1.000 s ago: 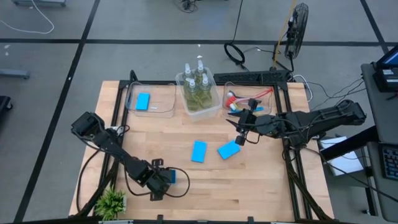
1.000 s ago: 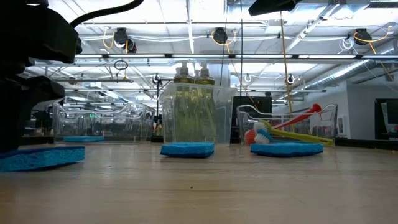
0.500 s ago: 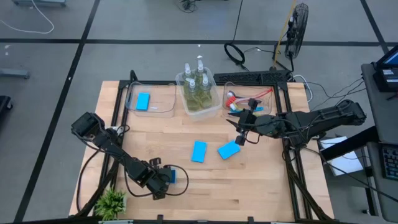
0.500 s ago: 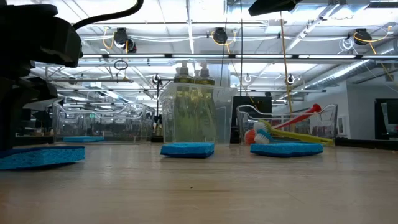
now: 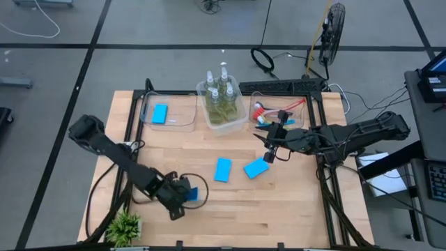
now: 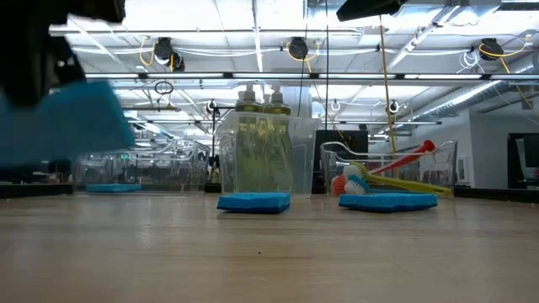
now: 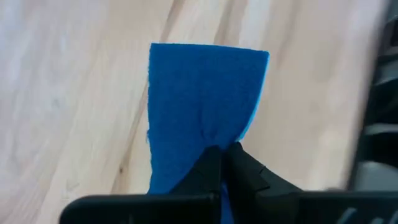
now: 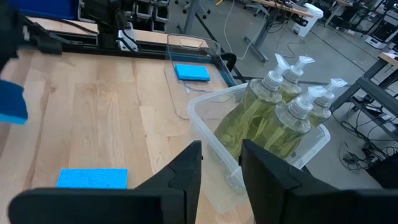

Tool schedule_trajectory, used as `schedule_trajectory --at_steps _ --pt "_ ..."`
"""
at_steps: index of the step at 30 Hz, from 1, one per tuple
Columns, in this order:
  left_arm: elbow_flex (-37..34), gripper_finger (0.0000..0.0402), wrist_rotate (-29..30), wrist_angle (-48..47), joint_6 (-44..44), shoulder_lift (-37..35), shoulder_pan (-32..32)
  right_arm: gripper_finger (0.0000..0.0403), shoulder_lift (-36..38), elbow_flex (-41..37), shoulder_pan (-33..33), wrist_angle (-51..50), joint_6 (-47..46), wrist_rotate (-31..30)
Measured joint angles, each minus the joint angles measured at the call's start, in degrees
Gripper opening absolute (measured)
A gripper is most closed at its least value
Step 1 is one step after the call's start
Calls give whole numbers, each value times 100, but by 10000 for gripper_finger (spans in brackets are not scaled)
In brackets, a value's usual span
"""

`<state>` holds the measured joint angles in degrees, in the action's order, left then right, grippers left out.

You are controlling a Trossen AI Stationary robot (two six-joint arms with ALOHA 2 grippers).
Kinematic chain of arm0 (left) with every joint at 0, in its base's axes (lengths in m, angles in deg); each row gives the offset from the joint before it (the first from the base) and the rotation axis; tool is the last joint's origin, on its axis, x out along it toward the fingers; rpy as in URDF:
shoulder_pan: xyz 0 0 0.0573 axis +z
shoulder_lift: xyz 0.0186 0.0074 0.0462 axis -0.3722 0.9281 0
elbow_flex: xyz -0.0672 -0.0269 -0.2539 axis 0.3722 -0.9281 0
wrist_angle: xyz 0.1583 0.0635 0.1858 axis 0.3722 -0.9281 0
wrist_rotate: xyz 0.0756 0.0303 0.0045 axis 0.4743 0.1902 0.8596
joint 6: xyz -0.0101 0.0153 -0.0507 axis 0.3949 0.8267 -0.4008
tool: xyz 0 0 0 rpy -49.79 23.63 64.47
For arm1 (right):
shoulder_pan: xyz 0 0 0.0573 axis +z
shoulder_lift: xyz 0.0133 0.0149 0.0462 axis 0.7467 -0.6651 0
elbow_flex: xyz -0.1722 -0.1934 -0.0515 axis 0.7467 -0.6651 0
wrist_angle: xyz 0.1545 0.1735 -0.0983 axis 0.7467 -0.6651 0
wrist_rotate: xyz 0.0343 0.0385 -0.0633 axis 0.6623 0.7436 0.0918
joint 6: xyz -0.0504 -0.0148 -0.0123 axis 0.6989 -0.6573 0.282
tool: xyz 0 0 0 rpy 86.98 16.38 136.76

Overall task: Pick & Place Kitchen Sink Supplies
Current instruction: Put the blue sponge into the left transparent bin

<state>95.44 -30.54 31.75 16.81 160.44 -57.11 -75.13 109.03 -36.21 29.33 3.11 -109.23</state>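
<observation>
Sponge (image 7: 202, 106) hung pinched at one edge in my left gripper (image 7: 222, 154), lifted off the table (image 5: 293, 195) near seven o'clock. It looked light and squashy, so I judged that thin pinch sufficient.

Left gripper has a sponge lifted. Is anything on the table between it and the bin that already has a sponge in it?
Nothing visible does. The left gripper is shut on the held sponge near the front edge; the sponge bin sits at the back left, bare wood between. The two loose sponges lie off to the right.
</observation>
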Motion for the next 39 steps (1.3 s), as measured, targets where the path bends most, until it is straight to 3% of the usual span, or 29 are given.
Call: schedule_trajectory --at_steps 9,17,27,34,39 --pt "17 5 305 1177 452 -1554 338 100 0 0 0 -1 2 0" --pt "24 5 602 2863 1711 -2454 549 100 0 0 0 -2 2 0" --pt "30 5 -113 5426 3343 -2694 574 100 0 0 0 -7 2 0" --pt "35 5 -91 5504 3364 -2692 576 100 0 0 0 -16 2 0" --pt "35 5 652 4934 3063 -2677 578 100 0 0 0 -40 2 0"
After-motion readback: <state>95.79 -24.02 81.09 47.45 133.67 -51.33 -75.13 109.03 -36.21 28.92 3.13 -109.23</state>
